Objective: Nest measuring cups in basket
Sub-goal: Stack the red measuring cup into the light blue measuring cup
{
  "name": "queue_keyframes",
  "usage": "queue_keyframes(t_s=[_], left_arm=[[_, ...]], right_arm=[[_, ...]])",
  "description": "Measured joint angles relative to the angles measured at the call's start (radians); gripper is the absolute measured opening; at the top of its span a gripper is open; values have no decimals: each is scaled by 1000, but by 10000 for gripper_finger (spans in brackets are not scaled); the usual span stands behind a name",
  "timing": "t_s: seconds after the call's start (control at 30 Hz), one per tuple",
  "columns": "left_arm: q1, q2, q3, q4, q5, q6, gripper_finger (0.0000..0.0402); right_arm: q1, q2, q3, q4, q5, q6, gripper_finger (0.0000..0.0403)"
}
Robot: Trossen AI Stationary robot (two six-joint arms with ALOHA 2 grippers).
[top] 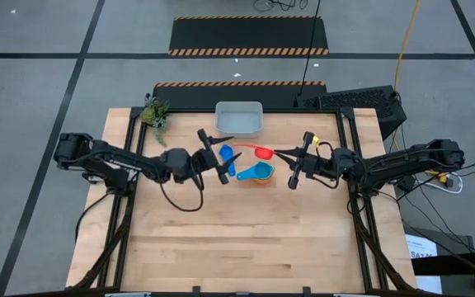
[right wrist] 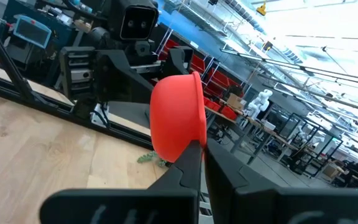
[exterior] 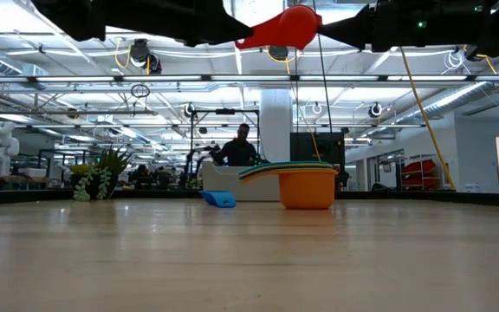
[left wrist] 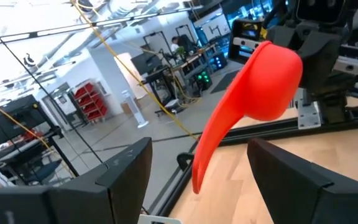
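A red measuring cup hangs high above the table with my right gripper shut on it. Its handle points toward my left gripper. That gripper is open, with its fingers on either side of the handle's free end and apart from it. On the table an orange cup stands on its base with several other cups nested in it. A blue cup lies beside it. The pale basket stands at the far edge. My right gripper pinches the red cup's bowl at its rim, on the side away from the handle, between its two shut fingers. The fingers come level from the table's right. The cup is lifted clear of the table, with its handle reaching toward the left arm.
A small green plant stands at the table's far left corner. A blue cup lies under the left gripper, next to the nested stack. The near half of the wooden table is bare wood.
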Motion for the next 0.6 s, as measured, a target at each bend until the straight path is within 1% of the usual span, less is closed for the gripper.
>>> queue_keyframes(t_s=[0.13, 0.3, 0.4, 0.47, 0.53, 0.6], left_arm=[[4, 0, 0, 36, 71, -20, 265], [17, -1, 0, 61, 159, -49, 236], [25, -1, 0, 78, 177, -72, 215], [23, -1, 0, 97, 206, -75, 202], [20, -1, 0, 103, 237, -76, 191], [19, -1, 0, 103, 245, -75, 183]], right_arm=[[0, 0, 0, 48, -8, 31, 0], [0, 0, 0, 95, -101, 74, 0], [1, 0, 0, 94, -106, 75, 0], [0, 0, 0, 95, -106, 75, 0], [0, 0, 0, 94, -106, 75, 0], [0, 0, 0, 94, -106, 75, 0]])
